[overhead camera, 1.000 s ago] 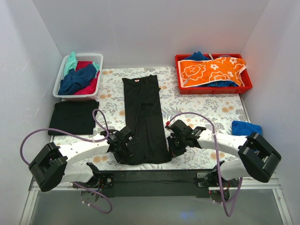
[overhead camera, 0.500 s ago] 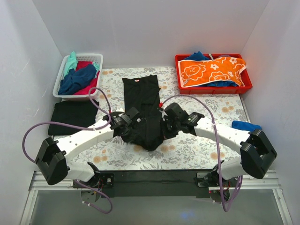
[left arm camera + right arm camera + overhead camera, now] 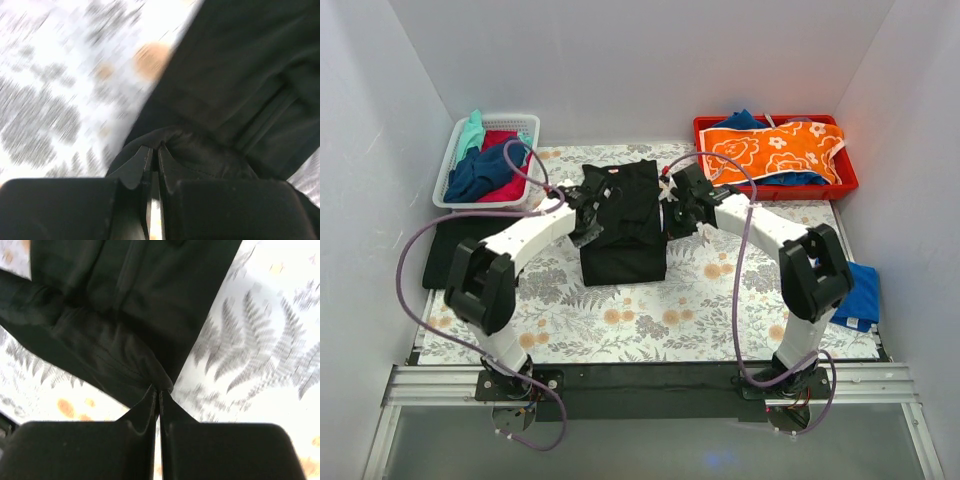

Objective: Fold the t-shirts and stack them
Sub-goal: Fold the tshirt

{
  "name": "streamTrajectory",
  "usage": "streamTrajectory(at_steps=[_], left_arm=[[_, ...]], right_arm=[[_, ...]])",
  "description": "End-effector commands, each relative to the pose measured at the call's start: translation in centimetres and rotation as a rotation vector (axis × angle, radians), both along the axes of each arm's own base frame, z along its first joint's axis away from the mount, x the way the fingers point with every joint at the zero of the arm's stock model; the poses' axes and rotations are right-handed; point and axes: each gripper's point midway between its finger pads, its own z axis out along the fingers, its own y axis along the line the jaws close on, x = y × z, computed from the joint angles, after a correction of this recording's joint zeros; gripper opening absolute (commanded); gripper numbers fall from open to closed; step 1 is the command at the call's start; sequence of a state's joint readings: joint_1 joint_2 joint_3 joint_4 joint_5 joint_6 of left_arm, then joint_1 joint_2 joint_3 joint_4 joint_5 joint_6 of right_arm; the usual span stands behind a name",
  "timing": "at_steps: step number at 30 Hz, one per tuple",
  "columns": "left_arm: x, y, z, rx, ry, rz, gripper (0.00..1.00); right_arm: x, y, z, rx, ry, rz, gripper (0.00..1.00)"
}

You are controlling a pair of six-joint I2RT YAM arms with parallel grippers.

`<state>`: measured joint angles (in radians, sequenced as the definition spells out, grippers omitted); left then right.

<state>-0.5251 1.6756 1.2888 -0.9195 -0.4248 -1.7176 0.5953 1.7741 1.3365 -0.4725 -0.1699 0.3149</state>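
From my station, the black t-shirt lies in the middle of the far half of the fern-patterned table covering. It is doubled over on itself into a short, thick rectangle, and the red neck label shows at its far edge. Both arms reach out to it from either side. The left gripper sits on the shirt's left edge and the right gripper on its right edge, roughly level with each other. In the left wrist view the left gripper has its jaws pressed together with a bunched fold of black cloth caught at the tips. That view is smeared, so I can't make out more of the cloth than that. In the right wrist view the right gripper is likewise pinched tight on a puckered edge of the same shirt, with the fern print beside it. To the left, partly behind the left arm, a folded black shirt lies flat on the covering. Past it, in the far left corner, a white basket holds a heap of shirts in teal, red and dark blue. A red tray in the far right corner carries an orange flowered cloth over something blue. A blue cloth lies at the right edge, beside the right arm's elbow.
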Motion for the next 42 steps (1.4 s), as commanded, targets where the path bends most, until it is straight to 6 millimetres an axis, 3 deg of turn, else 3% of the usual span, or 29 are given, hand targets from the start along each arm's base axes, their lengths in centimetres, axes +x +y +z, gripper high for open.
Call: streamTrajectory(at_steps=[1, 2, 4, 5, 9, 15, 16, 17, 18, 21, 23, 25, 29, 31, 33, 35, 39, 42], left_arm=[[6.3, -1.0, 0.9, 0.036, -0.081, -0.11, 0.0], [7.0, -1.1, -0.5, 0.05, -0.053, -0.113, 0.0], [8.8, -1.6, -0.3, 0.047, -0.065, -0.127, 0.0], [9.3, -1.4, -1.5, 0.062, -0.04, -0.126, 0.0], [11.6, -1.3, -1.7, 0.062, -0.044, -0.11, 0.0], [13.2, -0.6, -3.0, 0.077, -0.015, -0.105, 0.0], [13.6, -0.7, -2.5, 0.074, -0.027, -0.102, 0.02], [13.7, -0.6, -2.2, 0.082, -0.03, -0.103, 0.09], [14.0, -0.4, -1.7, 0.093, -0.045, -0.101, 0.23], [15.0, -0.2, 1.1, 0.101, -0.136, -0.103, 0.43], [15.3, -0.1, 3.1, 0.1, -0.187, -0.107, 0.52], [15.4, -0.1, 3.8, 0.103, -0.195, -0.117, 0.55], [14.4, -0.5, 4.2, 0.073, -0.177, -0.151, 0.55], [13.2, -0.3, 3.0, 0.066, -0.143, -0.165, 0.54], [12.2, -0.7, 3.0, 0.03, -0.138, -0.19, 0.49], [10.5, -0.6, 1.2, 0.014, -0.091, -0.212, 0.42], [8.1, -0.6, -0.8, -0.015, -0.038, -0.245, 0.19], [7.3, -0.5, -2.3, -0.019, -0.007, -0.255, 0.13]], right_arm=[[3.6, 0.7, -0.6, 0.0, -0.016, 0.035, 0.01], [4.7, 1.4, 0.1, 0.016, -0.037, 0.043, 0.01], [5.8, 1.7, -1.2, 0.005, -0.016, 0.04, 0.01], [6.6, 2.1, -0.7, 0.016, -0.022, 0.038, 0.01], [8.9, 2.6, -1.5, 0.026, -0.014, 0.026, 0.01], [11.4, 2.4, -1.9, 0.053, 0.01, 0.006, 0.01], [11.6, 2.2, -1.9, 0.062, 0.014, 0.004, 0.02], [11.7, 2.1, -1.7, 0.066, 0.015, 0.001, 0.09], [11.9, 1.9, -1.0, 0.067, -0.006, -0.005, 0.25], [12.5, 1.3, 1.1, 0.071, -0.057, -0.024, 0.39], [12.7, 1.4, 2.0, 0.077, -0.081, -0.024, 0.43], [12.5, 1.1, 2.3, 0.072, -0.084, -0.024, 0.44], [10.9, 0.8, 1.9, 0.059, -0.065, -0.012, 0.43], [10.0, 1.2, 2.2, 0.049, -0.079, 0.003, 0.43], [8.9, 1.5, 1.6, 0.034, -0.064, 0.013, 0.42], [7.7, 2.0, 0.8, 0.026, -0.038, 0.031, 0.41], [5.6, 2.4, -2.2, -0.003, 0.035, 0.045, 0.36], [5.0, 2.9, -4.0, -0.014, 0.071, 0.054, 0.34]])
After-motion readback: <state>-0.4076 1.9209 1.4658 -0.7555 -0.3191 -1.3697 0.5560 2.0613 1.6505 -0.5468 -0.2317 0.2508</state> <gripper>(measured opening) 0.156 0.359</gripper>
